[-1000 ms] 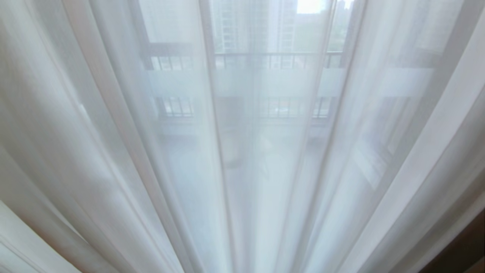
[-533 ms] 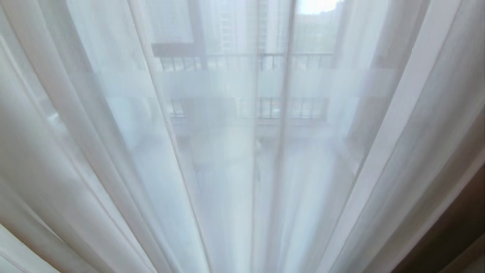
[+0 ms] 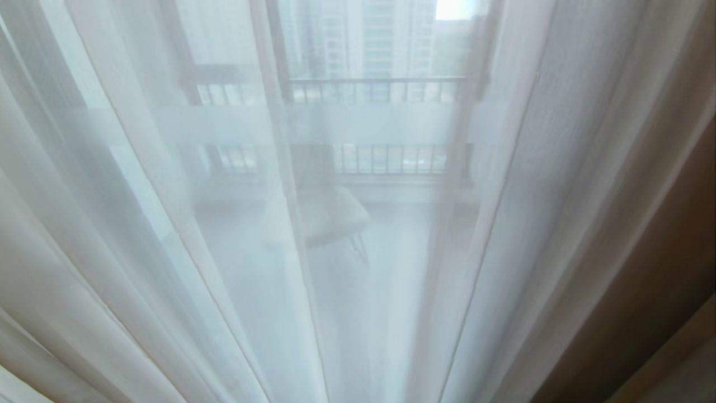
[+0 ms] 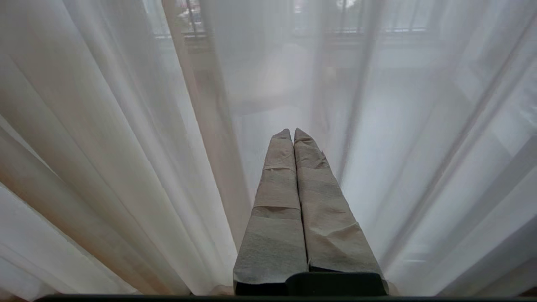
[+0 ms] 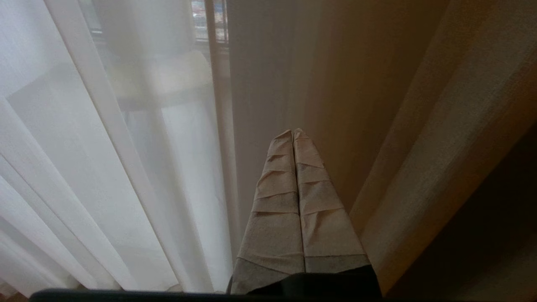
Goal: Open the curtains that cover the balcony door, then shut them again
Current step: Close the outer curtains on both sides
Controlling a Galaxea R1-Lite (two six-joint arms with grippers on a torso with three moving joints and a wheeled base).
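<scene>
Thin white sheer curtains (image 3: pixel 140 224) hang in folds across the whole head view, close in front of me. Through them shows the balcony door (image 3: pixel 279 84), with dark frames and a frosted white band (image 3: pixel 363 123). A thick beige-brown curtain panel (image 3: pixel 660 252) hangs at the right edge. My left gripper (image 4: pixel 292 131) is shut, its taped fingers pressed together, pointing at the sheer curtains (image 4: pixel 126 147) and holding nothing. My right gripper (image 5: pixel 293 131) is also shut and empty, pointing at the edge where the sheer (image 5: pixel 84 147) meets the thick panel (image 5: pixel 335 84). Neither arm is in the head view.
Beyond the glass a balcony railing (image 3: pixel 375 89) and tall buildings (image 3: pixel 369 33) show faintly. Something pale with thin legs (image 3: pixel 335 218) stands on the balcony floor. At the bottom right corner, a strip of brown surface (image 3: pixel 671 364) lies past the thick panel.
The whole head view has shifted: the thick panel at the right has come further into the picture and the door frames sit differently, so the camera has moved. Arms unseen earlier.
</scene>
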